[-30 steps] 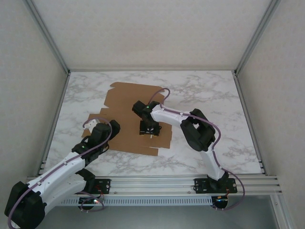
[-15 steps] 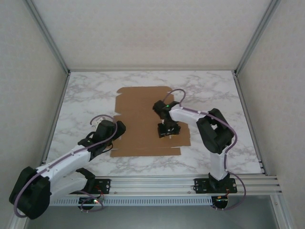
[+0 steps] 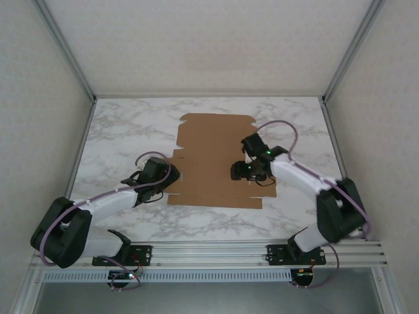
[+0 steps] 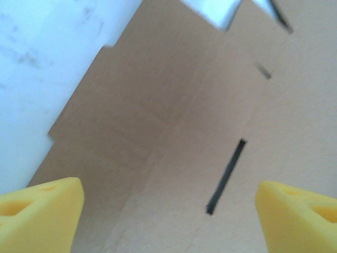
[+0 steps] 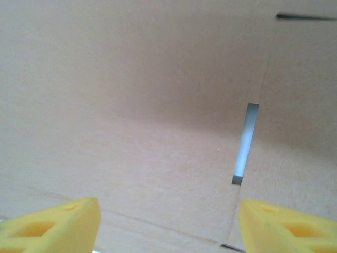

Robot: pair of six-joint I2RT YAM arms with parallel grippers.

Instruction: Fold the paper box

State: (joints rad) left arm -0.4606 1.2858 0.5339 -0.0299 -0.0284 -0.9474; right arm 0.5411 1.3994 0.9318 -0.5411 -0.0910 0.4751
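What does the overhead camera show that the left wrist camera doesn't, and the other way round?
Overhead: the whole flat box lying on the marble table, both arms, the left gripper at the box's left edge and the right gripper over its right part. Left wrist: a close look at a narrow slot and faint crease lines in the cardboard, framed by two yellow fingers standing wide apart. Both: brown cardboard, a bit of table beside it, and the left gripper.
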